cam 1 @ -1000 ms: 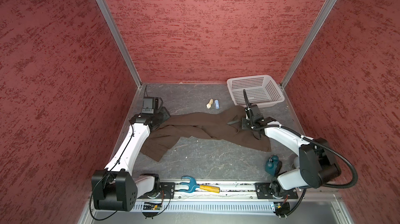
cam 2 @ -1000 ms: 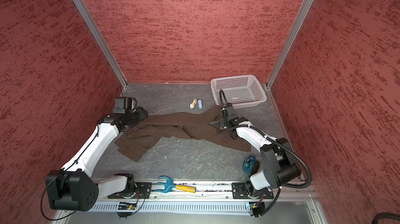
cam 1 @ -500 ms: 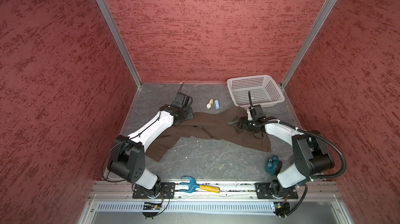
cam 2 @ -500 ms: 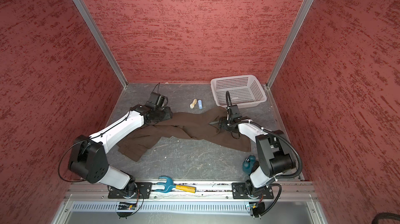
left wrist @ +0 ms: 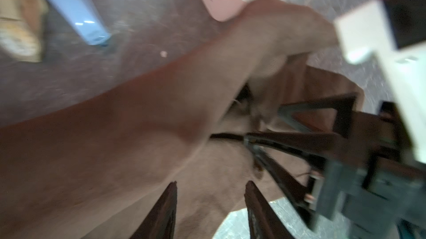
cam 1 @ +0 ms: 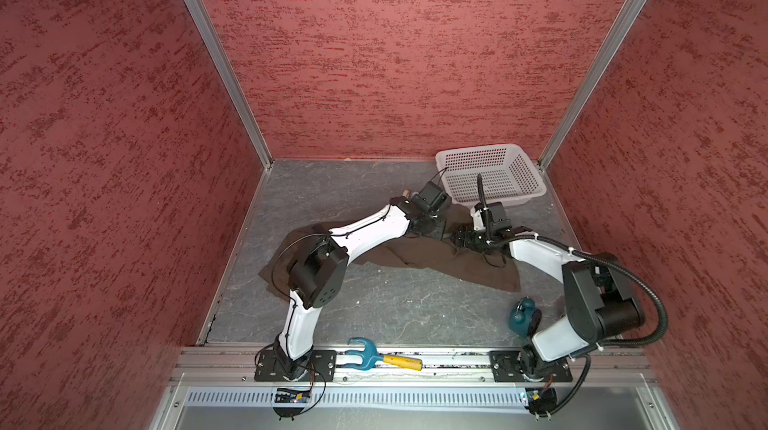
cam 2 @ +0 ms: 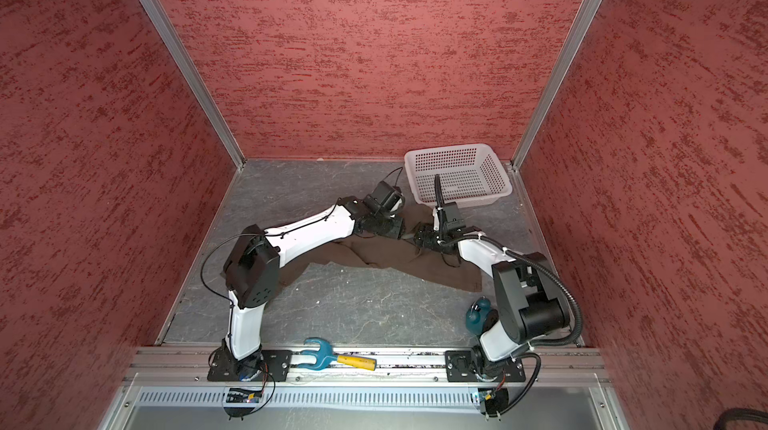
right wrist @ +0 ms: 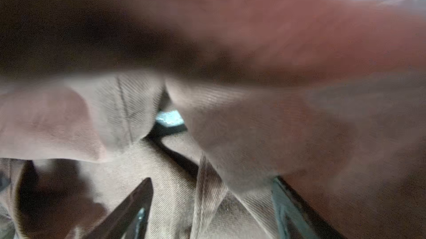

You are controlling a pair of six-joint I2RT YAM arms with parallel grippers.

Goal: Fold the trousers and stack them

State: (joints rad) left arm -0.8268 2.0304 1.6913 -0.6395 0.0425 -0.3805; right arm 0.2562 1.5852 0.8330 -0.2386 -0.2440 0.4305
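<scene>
The trousers [cam 1: 415, 255] lie sprawled across the desk [cam 1: 374, 307], legs splayed, the waist end just beside the white basket [cam 1: 536, 193]. I'd say no fold is made yet. The left gripper [left wrist: 211, 187] and right gripper [right wrist: 212, 180] meet over that waist end, jaws apart on both, nothing clamped. Folding and stacking all remain.

Cell boxed by three red mottled walls [cam 1: 395, 54], aluminium corner posts [cam 1: 216, 58], grey marbled floor [cam 1: 374, 303], aluminium rail [cam 1: 457, 365] along front edge, even lighting.
</scene>
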